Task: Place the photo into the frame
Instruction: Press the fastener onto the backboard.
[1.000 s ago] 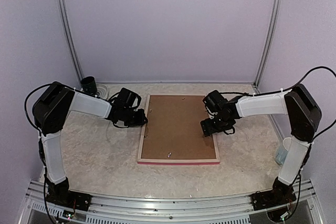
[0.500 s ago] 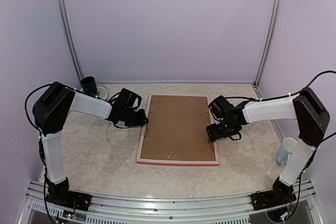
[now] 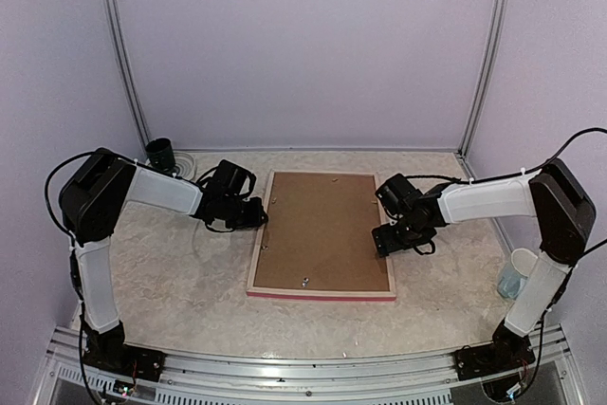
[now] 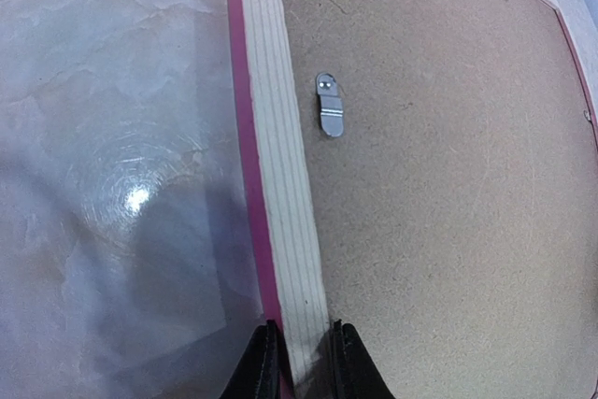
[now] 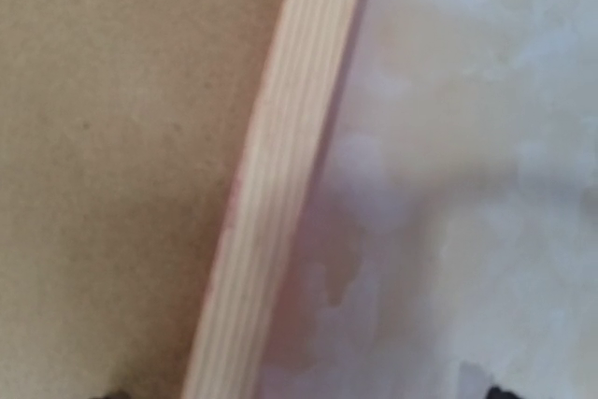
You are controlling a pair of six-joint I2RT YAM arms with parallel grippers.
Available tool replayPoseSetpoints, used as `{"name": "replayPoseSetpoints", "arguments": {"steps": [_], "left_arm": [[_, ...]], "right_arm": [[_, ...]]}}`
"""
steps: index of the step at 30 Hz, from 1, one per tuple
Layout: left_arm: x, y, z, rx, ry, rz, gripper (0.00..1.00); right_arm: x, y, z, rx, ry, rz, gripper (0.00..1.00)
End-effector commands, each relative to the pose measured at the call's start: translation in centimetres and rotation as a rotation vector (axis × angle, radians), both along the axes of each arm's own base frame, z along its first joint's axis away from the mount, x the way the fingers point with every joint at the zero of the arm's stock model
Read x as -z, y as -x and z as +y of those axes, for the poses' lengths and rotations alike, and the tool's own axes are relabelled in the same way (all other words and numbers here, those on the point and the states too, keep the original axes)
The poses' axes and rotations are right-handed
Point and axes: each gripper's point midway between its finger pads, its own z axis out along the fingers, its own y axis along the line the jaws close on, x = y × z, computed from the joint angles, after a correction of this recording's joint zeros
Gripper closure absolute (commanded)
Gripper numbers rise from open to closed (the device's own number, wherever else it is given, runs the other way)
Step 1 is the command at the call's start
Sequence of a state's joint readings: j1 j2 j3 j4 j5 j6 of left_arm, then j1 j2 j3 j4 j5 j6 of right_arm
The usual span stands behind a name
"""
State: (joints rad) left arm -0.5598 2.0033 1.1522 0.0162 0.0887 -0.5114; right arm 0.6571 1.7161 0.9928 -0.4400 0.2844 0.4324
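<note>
The frame (image 3: 322,293) lies face down in the middle of the table, its pale wood back up and its pink edge showing. The brown backing board (image 3: 321,230) fills it. My left gripper (image 3: 258,220) is shut on the frame's left rail (image 4: 280,165), one finger on each side (image 4: 304,366). My right gripper (image 3: 384,239) is open, low over the right rail (image 5: 280,193), with its fingertips wide apart at the bottom of the right wrist view (image 5: 308,395). The photo is not in view.
A metal turn clip (image 4: 329,116) sits on the backing board near the left rail. A dark cup (image 3: 159,152) stands at the back left. A white and blue cup (image 3: 513,272) stands by the right arm. Walls close in on three sides.
My right gripper has moved a little right and nearer along the frame's right rail, then held still. The left gripper has stayed on the left rail.
</note>
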Motion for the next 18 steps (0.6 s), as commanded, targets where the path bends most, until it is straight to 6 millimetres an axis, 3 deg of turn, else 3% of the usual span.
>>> {"name": "replayPoseSetpoints", "arguments": {"steps": [1,8,18], "left_arm": [[4.1,2.9,1.0,0.027,-0.078,0.122,0.89],[4.3,3.1,0.9,0.031,-0.079,0.127,0.90],[4.3,3.0,1.0,0.024,-0.080,0.127,0.89]], "right_arm": [[0.6,-0.1,-2.0,0.040,0.102,0.006,0.14],[1.1,-0.5,-1.4,0.042,0.056,0.005,0.14],[2.0,0.2,-2.3,0.048,0.107,0.034,0.15]]}}
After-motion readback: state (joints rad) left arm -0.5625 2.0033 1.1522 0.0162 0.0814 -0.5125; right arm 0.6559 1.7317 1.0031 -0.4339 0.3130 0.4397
